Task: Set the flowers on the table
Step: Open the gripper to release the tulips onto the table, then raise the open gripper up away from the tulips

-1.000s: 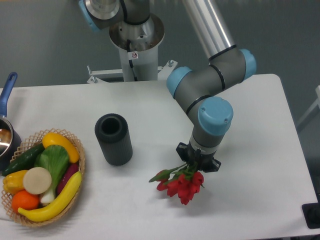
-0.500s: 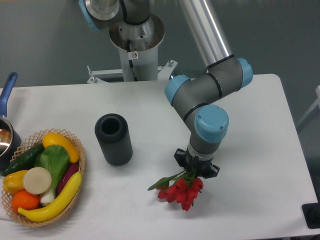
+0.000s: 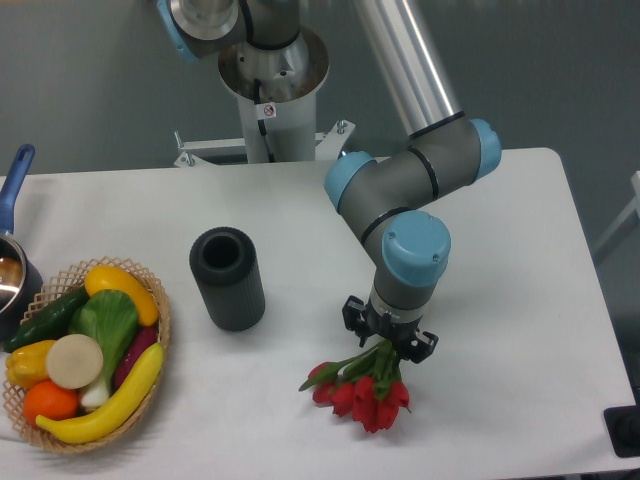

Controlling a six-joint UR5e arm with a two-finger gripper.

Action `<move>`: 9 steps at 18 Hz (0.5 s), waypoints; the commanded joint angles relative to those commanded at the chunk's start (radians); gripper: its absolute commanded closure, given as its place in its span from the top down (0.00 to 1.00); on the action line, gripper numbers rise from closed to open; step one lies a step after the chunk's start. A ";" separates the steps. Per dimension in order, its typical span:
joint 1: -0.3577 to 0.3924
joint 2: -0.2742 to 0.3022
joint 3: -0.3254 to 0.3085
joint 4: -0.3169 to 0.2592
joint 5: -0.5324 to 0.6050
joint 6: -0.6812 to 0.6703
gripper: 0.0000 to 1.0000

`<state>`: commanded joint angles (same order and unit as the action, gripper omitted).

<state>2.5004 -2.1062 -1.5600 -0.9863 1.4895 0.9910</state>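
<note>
The flowers (image 3: 362,392), a small bunch of red tulips with green stems, lie at the front middle of the white table (image 3: 500,260). Their blooms are on the surface. My gripper (image 3: 388,350) points straight down and is partly open at the stems, with the blooms spreading out below and to the left of it. The fingers are visible below the wrist.
A black ribbed cylinder vase (image 3: 228,278) stands left of the gripper. A wicker basket (image 3: 153,300) of fruit and vegetables sits at the left front. A blue-handled pot (image 3: 14,262) is at the left edge. The robot base (image 3: 270,90) stands behind the table.
My gripper has barely moved, and the bunch now sits lower, on the table surface.
</note>
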 joint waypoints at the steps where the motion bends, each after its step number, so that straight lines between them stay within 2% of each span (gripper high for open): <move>1: 0.002 0.009 -0.006 0.000 -0.002 0.002 1.00; 5: 0.024 0.070 -0.014 -0.002 -0.002 0.006 1.00; 9: 0.043 0.103 -0.022 0.002 0.003 0.012 1.00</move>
<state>2.5433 -2.0035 -1.5815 -0.9848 1.4925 1.0032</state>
